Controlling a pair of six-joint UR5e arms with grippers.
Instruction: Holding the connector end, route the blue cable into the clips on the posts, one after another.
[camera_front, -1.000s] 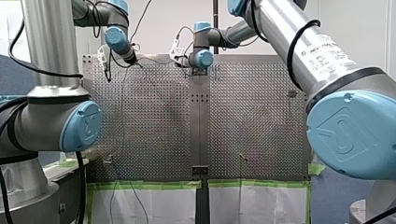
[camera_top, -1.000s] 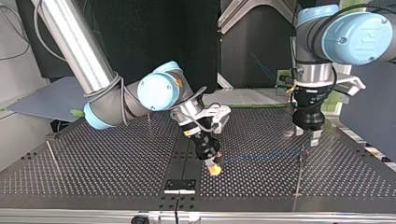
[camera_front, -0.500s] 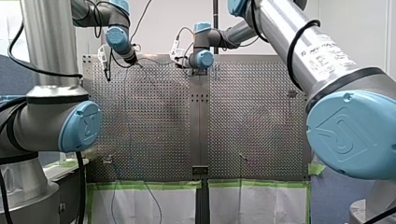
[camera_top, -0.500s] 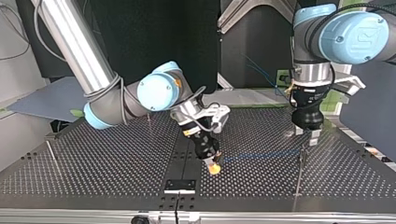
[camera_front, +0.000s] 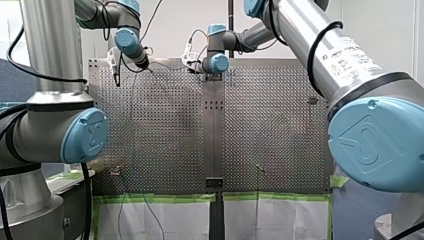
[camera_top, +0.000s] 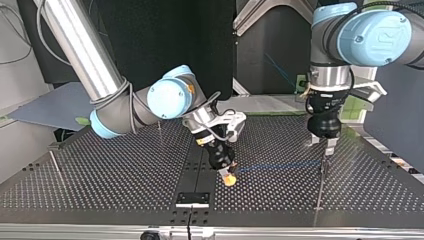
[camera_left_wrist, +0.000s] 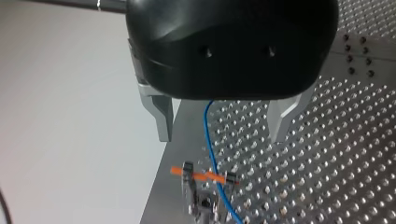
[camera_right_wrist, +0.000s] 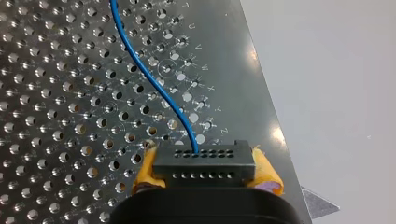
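My right gripper (camera_right_wrist: 205, 176) clamps its yellow pads (camera_right_wrist: 145, 170) on the black connector (camera_right_wrist: 204, 161), low over the table (camera_right_wrist: 60, 93) near its edge. The blue cable (camera_right_wrist: 154, 79) leaves the connector and curves away across the perforated surface. In the top view it runs toward my left gripper (camera_top: 327, 146), whose metal fingers (camera_left_wrist: 161, 116) stand wide apart. The cable passes between them untouched and crosses an orange-barred clip (camera_left_wrist: 204, 177) on a post (camera_left_wrist: 201, 205); whether it is seated cannot be told
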